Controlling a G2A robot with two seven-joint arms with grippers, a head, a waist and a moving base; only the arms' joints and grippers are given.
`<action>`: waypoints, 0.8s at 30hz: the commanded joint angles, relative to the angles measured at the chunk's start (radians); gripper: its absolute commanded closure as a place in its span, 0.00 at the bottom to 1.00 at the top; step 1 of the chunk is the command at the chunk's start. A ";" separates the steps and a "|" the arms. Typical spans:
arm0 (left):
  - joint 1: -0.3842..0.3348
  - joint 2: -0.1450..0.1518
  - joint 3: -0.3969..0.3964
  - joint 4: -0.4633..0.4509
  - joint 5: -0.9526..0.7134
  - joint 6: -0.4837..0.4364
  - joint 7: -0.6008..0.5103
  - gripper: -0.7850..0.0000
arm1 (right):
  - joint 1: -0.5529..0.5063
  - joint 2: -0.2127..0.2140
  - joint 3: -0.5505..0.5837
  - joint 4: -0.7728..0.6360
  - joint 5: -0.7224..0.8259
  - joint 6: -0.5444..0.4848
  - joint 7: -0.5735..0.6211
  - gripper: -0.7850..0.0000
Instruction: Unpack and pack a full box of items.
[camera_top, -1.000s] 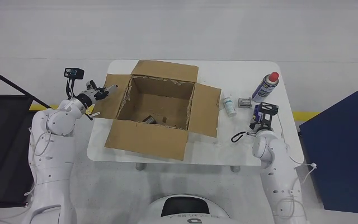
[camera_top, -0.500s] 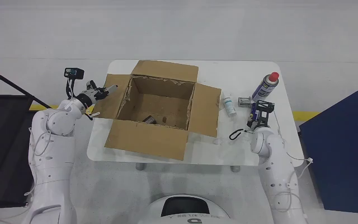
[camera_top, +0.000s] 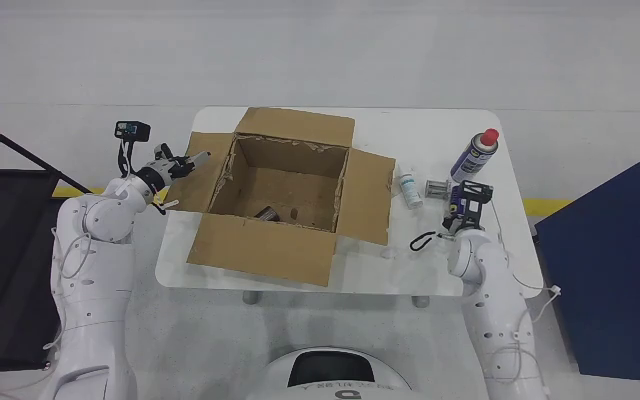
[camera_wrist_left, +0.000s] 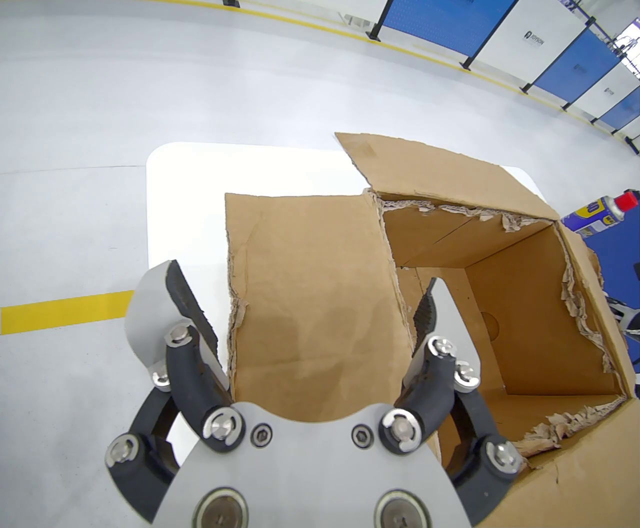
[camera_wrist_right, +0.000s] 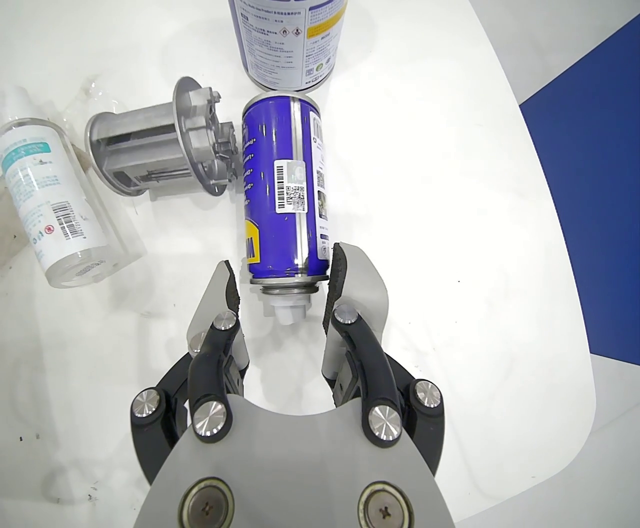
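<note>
**A:** What does the box look like?

**B:** The box (camera_top: 285, 190) is brown cardboard. It stands open in the middle of the table (camera_top: 420, 130), its four flaps folded out and its rims torn and ragged.

**A:** Anything in it?

**B:** A dark item (camera_top: 268, 212) lies on the floor toward the 6 o'clock wall. A smaller bit sits just beside it at its 3 o'clock. I cannot tell what either is.

**A:** And out on the table?

**B:** Everything is on the box's 3 o'clock side.
- A clear bottle (camera_top: 408, 187) with a white label lies just beside the flap there.
- At the bottle's 3 o'clock, a grey metal part (camera_top: 438, 185) lies on its side.
- A tall can (camera_top: 474, 154), blue with a red cap, stands upright at the box's 2 o'clock.
- A small can (camera_wrist_right: 282, 195), blue and capless with its white nozzle bare, lies on its side. Its body is against the metal part and its base is near the tall can.

**A:** The grippers?

**B:** The right gripper (camera_wrist_right: 283, 272) hangs low at the small can's nozzle end. Its fingers are apart, one on either side of the can's shoulder, and not clamped. I cannot tell if a pad touches the can.

The left gripper (camera_wrist_left: 305, 285) is at the box's 9 o'clock. Its fingers are spread wide and hold nothing, above the flap (camera_wrist_left: 300, 240) on that side.
</note>
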 joint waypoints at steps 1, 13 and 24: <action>0.000 0.000 0.000 0.000 0.000 0.000 0.000 0.00 | -0.002 0.000 0.000 -0.002 0.001 -0.001 0.000 0.52; 0.000 0.000 0.000 0.000 0.000 0.000 0.000 0.00 | -0.008 -0.002 0.000 -0.003 -0.002 0.005 -0.011 0.50; 0.000 0.000 0.000 0.000 0.000 0.000 0.000 0.00 | -0.041 -0.003 0.018 -0.042 0.009 0.003 -0.043 0.15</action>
